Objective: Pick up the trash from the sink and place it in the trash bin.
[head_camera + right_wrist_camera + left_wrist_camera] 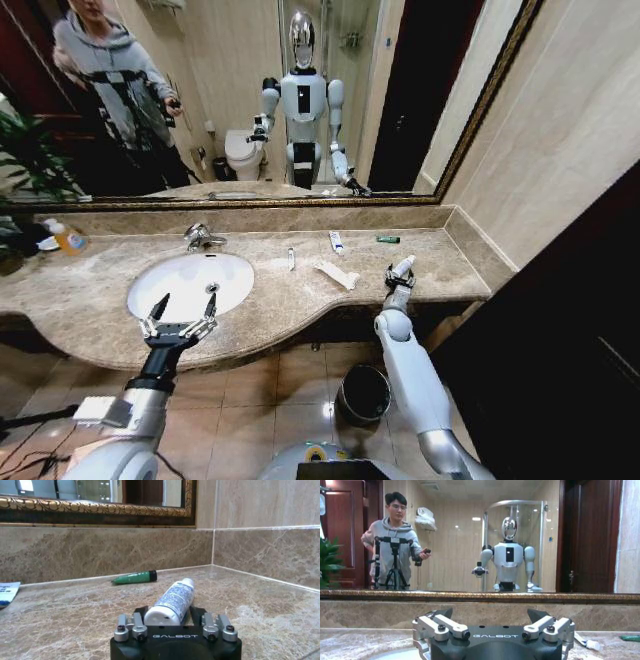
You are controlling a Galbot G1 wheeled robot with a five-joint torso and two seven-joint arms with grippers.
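The white oval sink (190, 285) sits in the brown marble countertop (300, 300). My left gripper (188, 300) hovers open over the sink's front rim, and in its wrist view the left gripper (490, 615) holds nothing. At the counter's right front, my right gripper (397, 282) is closing on a small white tube (403, 266), which lies between the fingers (172, 600). More trash lies on the counter: a thin white stick (291, 258), a flat white wrapper (337, 274), another white tube (336, 242) and a green tube (388, 239) (134, 578). The dark trash bin (363, 393) stands on the floor below.
A chrome tap (203, 237) rises behind the basin. An orange-yellow bottle (68, 238) stands at the far left of the counter. A mirror (300, 100) runs along the back and a tiled wall (560, 150) closes the right side. A dark panel (560, 330) stands right of the bin.
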